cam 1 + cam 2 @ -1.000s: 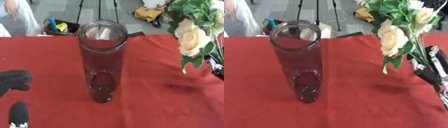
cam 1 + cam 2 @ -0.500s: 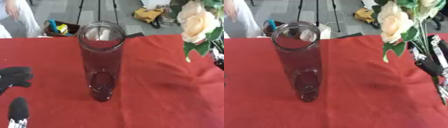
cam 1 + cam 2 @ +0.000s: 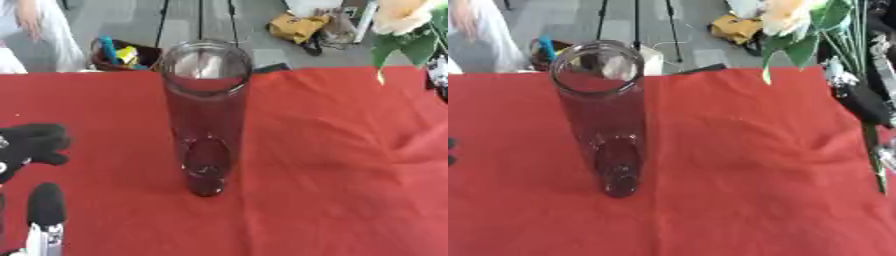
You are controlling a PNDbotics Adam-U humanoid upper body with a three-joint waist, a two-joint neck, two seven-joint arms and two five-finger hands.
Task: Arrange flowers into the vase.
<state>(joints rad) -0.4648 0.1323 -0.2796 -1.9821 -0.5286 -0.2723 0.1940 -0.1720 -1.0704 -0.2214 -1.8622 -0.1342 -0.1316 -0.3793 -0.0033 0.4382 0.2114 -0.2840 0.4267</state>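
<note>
A tall clear glass vase [image 3: 206, 115] stands upright and empty on the red tablecloth [image 3: 332, 200], left of the middle. A bunch of flowers [image 3: 789, 17] with cream roses and green leaves hangs high at the right, above the table and apart from the vase. Its green stems [image 3: 874, 160] run down along the right edge. My right hand [image 3: 864, 102], black with silver parts, is shut on the stems there. My left hand [image 3: 31, 142] rests open at the lower left, fingers up, away from the vase.
Folds crease the cloth at the right [image 3: 824, 145]. Past the far table edge lie a basket of coloured items [image 3: 122, 55], tripod legs [image 3: 636, 25] and a yellow bag [image 3: 297, 25]. A person in white [image 3: 35, 30] sits at the far left.
The flower bunch has risen, its blooms now at the top edge. The vase and my left hand have not moved.
</note>
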